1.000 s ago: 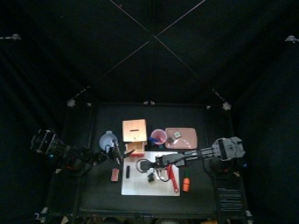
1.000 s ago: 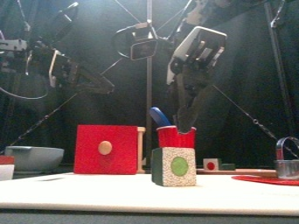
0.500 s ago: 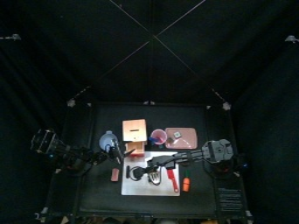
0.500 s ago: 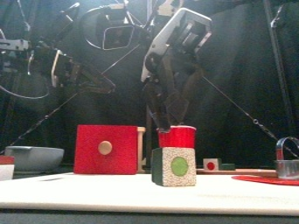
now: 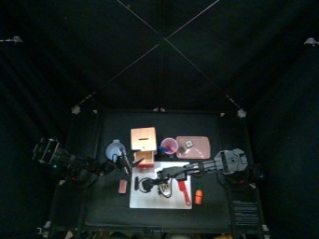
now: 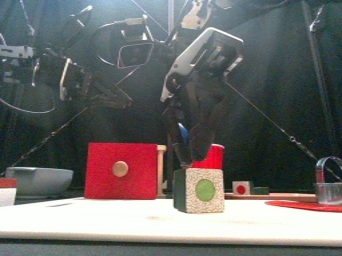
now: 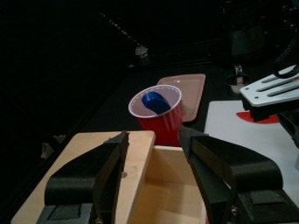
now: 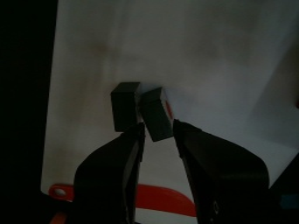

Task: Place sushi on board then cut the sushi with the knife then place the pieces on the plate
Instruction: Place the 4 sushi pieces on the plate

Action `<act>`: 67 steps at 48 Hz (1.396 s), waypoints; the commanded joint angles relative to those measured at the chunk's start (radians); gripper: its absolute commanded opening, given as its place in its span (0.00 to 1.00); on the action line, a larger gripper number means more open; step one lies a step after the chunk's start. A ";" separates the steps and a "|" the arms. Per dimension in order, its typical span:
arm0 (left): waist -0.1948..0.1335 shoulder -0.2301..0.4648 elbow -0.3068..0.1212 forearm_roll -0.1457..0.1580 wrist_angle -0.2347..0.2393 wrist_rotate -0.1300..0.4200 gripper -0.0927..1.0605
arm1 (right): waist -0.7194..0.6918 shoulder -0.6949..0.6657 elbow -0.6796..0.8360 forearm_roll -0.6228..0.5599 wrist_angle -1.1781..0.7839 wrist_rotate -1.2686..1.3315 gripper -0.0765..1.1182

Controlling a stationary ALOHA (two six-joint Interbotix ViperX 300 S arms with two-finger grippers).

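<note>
Table (image 5: 100,211): black, carries all items.
R gripper (image 8: 142,107): arm reaches in from the right and hangs over the board's centre. Fingers nearly closed with only a thin gap, nothing seen between them, bare board beneath.
L gripper (image 7: 158,140): over the near-left edge of the box. Fingers spread wide, holding nothing.
Board (image 5: 144,200): white, near-centre of table.
Box (image 5: 144,142): pale wood w/ red front, far-left of board.
Tray (image 5: 196,147): pink, far-right of board, just right of cup.
Bowl (image 5: 116,149): blue-grey, left of box.
Cup (image 5: 169,145): red, between box and tray.
Sushi (image 6: 201,190): dark block w/ green centre, upright on board near its front edge. R gripper is above it in front view; contact cannot be told.
Knife (image 7: 153,101): blue, inside cup.
</note>
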 commanded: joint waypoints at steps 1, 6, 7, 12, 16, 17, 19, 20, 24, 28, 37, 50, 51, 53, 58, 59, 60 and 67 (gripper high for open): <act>0.003 -0.011 -0.018 -0.003 -0.005 0.002 0.82 | -0.002 -0.015 -0.009 0.000 -0.012 -0.002 0.68; 0.002 -0.011 -0.018 -0.008 -0.005 0.002 0.82 | -0.002 -0.006 -0.006 0.002 -0.023 -0.002 0.68; 0.002 -0.011 -0.020 -0.009 -0.005 0.002 0.82 | 0.000 -0.005 -0.005 0.002 -0.023 -0.002 0.68; 0.000 -0.011 -0.018 -0.014 -0.005 0.002 0.82 | 0.002 0.006 -0.002 0.003 -0.025 0.000 0.68; 0.000 -0.008 -0.018 -0.017 -0.005 0.002 0.82 | 0.002 0.014 0.005 -0.002 -0.034 0.008 0.67; 0.000 -0.008 -0.018 -0.015 -0.005 0.002 0.82 | 0.000 0.014 0.006 -0.002 -0.038 0.006 0.67; 0.000 -0.006 -0.018 -0.015 -0.002 0.002 0.82 | -0.002 0.014 0.009 0.003 -0.046 0.009 0.67; 0.000 -0.005 -0.018 -0.015 -0.005 0.002 0.82 | -0.002 0.014 0.012 0.005 -0.048 0.009 0.67; 0.000 -0.005 -0.018 -0.017 -0.005 0.000 0.82 | -0.003 0.014 0.015 0.005 -0.054 0.018 0.67; -0.002 -0.003 -0.018 -0.018 -0.005 0.002 0.82 | -0.005 0.009 0.020 0.008 -0.057 0.020 0.67; -0.002 -0.003 -0.018 -0.018 -0.005 0.002 0.82 | -0.006 -0.005 0.038 0.025 -0.086 0.034 0.65; -0.003 -0.003 -0.017 -0.020 -0.005 0.002 0.82 | -0.035 -0.069 0.101 0.025 -0.101 0.074 0.54; -0.003 -0.003 -0.017 -0.020 -0.002 0.002 0.82 | -0.041 -0.081 0.110 0.028 -0.103 0.075 0.54; -0.002 -0.003 -0.017 -0.020 -0.005 0.000 0.82 | -0.052 -0.106 0.132 0.031 -0.106 0.083 0.54; -0.002 -0.002 -0.015 -0.018 -0.005 0.002 0.82 | -0.097 -0.186 0.207 0.011 -0.121 0.152 0.54; -0.002 -0.002 -0.014 -0.020 -0.005 0.002 0.82 | -0.112 -0.207 0.232 -0.005 -0.123 0.175 0.54; -0.002 0.000 -0.014 -0.020 -0.005 0.002 0.82 | -0.121 -0.222 0.252 -0.018 -0.121 0.190 0.54; -0.003 -0.002 -0.012 -0.018 -0.005 0.002 0.82 | -0.192 -0.359 0.437 -0.123 -0.133 0.353 0.54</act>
